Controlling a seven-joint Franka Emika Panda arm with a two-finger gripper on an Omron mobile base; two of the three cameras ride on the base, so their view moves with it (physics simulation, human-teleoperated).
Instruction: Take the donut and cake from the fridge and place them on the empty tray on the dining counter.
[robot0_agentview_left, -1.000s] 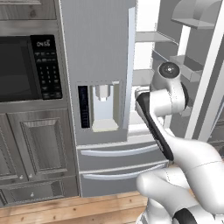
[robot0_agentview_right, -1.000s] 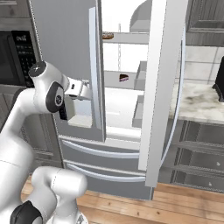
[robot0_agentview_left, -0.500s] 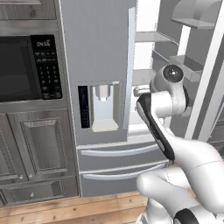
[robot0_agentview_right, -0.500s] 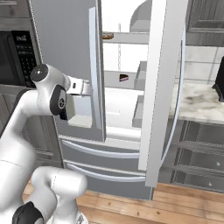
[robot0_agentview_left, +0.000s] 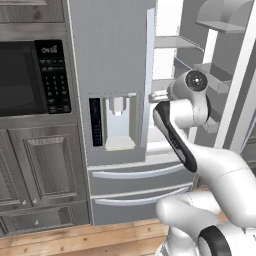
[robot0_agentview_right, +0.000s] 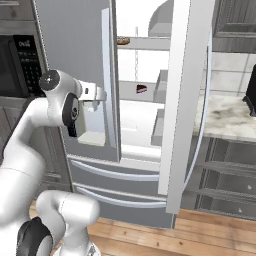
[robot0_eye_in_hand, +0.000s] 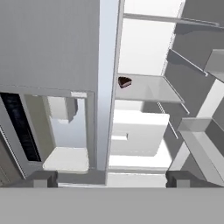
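Observation:
The fridge has its left door shut and its right door swung open onto a white interior. The donut lies on the top shelf. The cake, a small dark wedge, sits on the middle shelf. My gripper is open and empty, just in front of the left door's long vertical handle. It faces into the fridge, well short of the cake. The tray and the dining counter are out of view.
The water dispenser is set in the shut left door, with bottom drawers below. A black microwave is built in left of the fridge. A marble-topped counter runs to the right, behind the open door.
The gripper's jaws have spread from partly closed to wide open. The hand has risen slightly beside the left door's handle. The fridge doors and the food have not moved.

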